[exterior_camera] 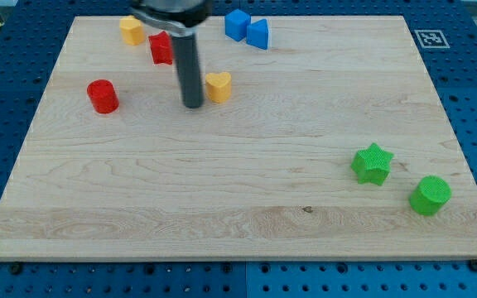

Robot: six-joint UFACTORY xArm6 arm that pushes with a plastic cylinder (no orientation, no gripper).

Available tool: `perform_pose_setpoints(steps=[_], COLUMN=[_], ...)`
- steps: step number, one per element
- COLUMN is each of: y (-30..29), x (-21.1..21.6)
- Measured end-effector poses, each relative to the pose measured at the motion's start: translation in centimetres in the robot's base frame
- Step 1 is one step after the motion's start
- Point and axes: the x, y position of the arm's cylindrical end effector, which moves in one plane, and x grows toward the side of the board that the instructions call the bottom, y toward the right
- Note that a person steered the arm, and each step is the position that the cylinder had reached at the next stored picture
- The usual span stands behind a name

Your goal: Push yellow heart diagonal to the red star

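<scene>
The yellow heart (219,85) lies on the wooden board at the view's upper middle. My tip (193,105) rests on the board just left of the heart, close to it or touching its left side. The red star (161,48) sits up and to the left of the heart, partly hidden behind the dark rod. The rod rises from the tip to the view's top.
A yellow hexagon block (132,30) lies left of the red star. A red cylinder (103,96) lies at the left. A blue cube (237,24) and a blue triangle (257,34) sit at the top. A green star (372,163) and a green cylinder (430,195) lie at the lower right.
</scene>
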Motion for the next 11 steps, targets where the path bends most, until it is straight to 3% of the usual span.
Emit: perform_pose_setpoints(steps=[3,4,7,11], y=[3.3,3.3,7.7,3.2], x=[2.0,-1.6,-3.8,-5.5])
